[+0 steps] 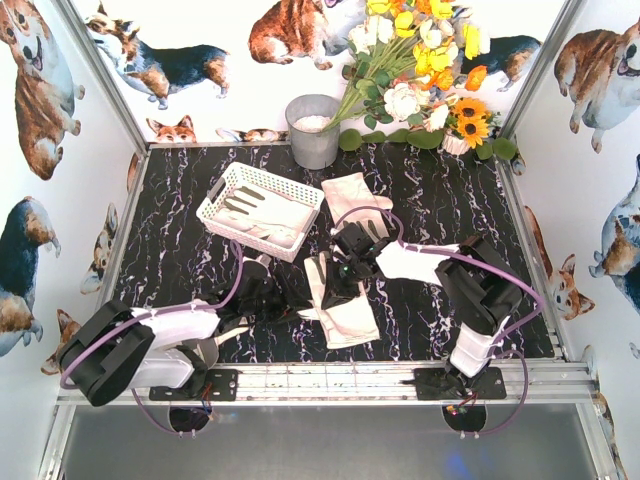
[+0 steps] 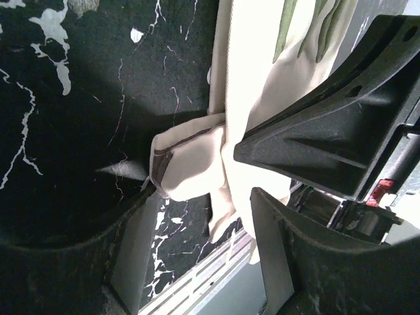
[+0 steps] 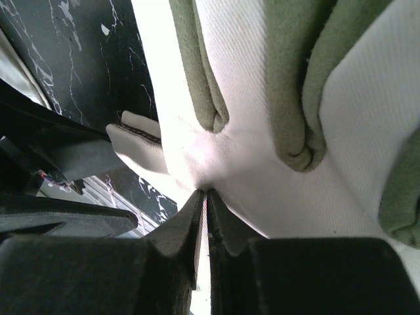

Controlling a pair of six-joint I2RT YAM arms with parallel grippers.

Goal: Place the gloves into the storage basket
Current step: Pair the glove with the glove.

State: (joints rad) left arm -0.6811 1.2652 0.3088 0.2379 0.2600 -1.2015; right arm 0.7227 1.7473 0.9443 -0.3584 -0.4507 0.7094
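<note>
Cream glove (image 1: 348,318) is sitting mid-table, near the storage basket (image 1: 216,188) but outside it. I am watching the right gripper (image 3: 205,200) pinching its fabric, jaws clamped; the left gripper (image 2: 203,223) is hanging half open beside it. More gloves (image 1: 265,212) are lying inside the basket.

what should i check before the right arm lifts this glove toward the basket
1. right gripper has hold of the glove: ok, jaws shut on a fold of its fabric.
2. left gripper is clear of the lift: not ok, it is open with glove fabric lying between its fingers.
3. only one glove is pinched: cannot tell, cream layers overlap near the jaws.
4. storage basket has room: ok, the stowed gloves lie flat inside it.
</note>
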